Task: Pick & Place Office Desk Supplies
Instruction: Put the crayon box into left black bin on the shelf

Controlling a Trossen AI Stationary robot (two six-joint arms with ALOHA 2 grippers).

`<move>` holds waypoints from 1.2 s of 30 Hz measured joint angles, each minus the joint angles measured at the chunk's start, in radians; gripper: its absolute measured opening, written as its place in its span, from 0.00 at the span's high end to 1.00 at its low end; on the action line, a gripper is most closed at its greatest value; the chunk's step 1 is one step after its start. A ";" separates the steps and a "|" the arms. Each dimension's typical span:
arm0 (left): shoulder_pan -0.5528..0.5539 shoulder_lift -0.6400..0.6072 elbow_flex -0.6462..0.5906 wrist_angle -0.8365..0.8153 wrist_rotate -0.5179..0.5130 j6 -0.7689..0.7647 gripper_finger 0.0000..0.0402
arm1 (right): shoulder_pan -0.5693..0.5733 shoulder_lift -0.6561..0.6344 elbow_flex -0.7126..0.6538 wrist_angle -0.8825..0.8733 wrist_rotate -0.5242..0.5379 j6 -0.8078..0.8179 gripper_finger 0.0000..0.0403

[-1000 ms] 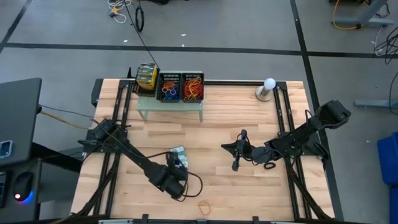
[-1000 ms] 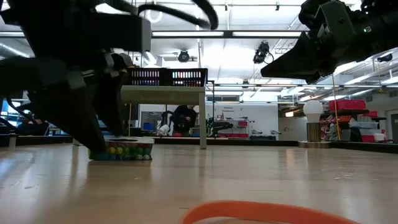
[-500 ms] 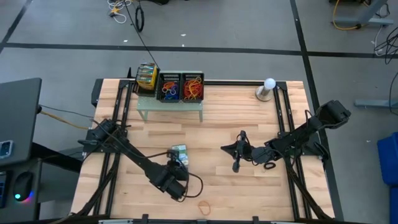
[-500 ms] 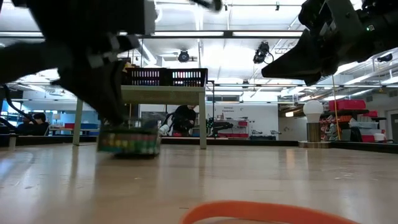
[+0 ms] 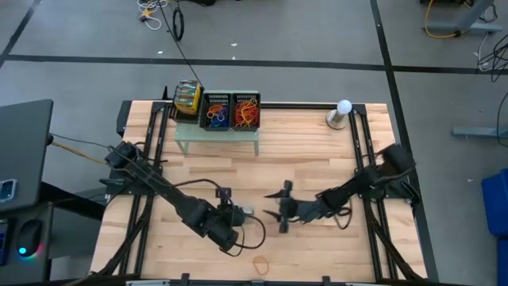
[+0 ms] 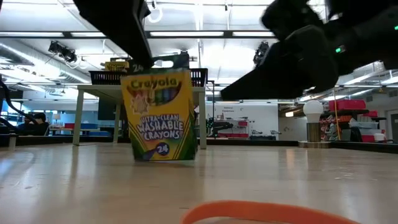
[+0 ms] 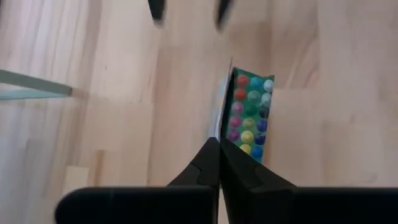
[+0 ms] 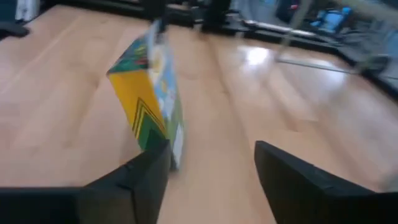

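The left gripper (image 5: 235, 213) is low over the front middle of the table (image 5: 317, 155), its fingers (image 7: 214, 167) pressed together to a thin line. They seem to pinch the top flap of the crayon box (image 6: 160, 115), though the contact is hard to see in the left wrist view, where the box (image 7: 249, 115) shows just beyond the fingertips with its rows of coloured crayon ends in sight. In the low view the box stands nearly upright, slightly tilted, printed front to the camera, its bottom edge at or just above the wood; I cannot tell which.

The right gripper (image 5: 280, 208) is just beside the box on its right, pointing at it, fingers (image 8: 137, 180) spread wide and holding nothing. In the right wrist view the box (image 8: 149, 93) is ahead of the left-hand finger, apart from both fingers.

An orange rubber band (image 5: 260, 260) lies flat near the front edge, well apart from both grippers. At the back, a shelf (image 5: 217, 137) carries two black trays (image 5: 218, 111) of mixed rubber bands and another yellow box (image 5: 187, 97) at its left end. A bulb lamp (image 5: 343, 111) stands at the back right.
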 joint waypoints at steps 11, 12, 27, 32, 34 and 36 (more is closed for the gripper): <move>0.011 -0.002 0.000 0.023 0.012 -0.054 0.99 | -0.031 0.189 0.178 0.004 -0.208 0.053 0.32; 0.011 -0.002 0.000 0.025 0.017 -0.058 0.99 | -0.036 0.200 0.188 0.015 -0.205 0.071 0.32; 0.075 -0.001 0.025 0.046 0.196 -0.140 0.79 | -0.074 0.259 0.219 0.017 -0.227 0.139 0.71; 0.111 -0.001 0.077 0.057 0.269 -0.130 0.59 | -0.074 0.259 0.219 0.017 -0.228 0.139 0.80; 0.113 -0.001 0.082 0.058 0.269 -0.122 0.51 | -0.074 0.259 0.219 0.017 -0.228 0.139 0.81; 0.118 0.010 0.082 0.057 0.269 -0.122 0.43 | -0.074 0.259 0.219 0.017 -0.227 0.139 0.81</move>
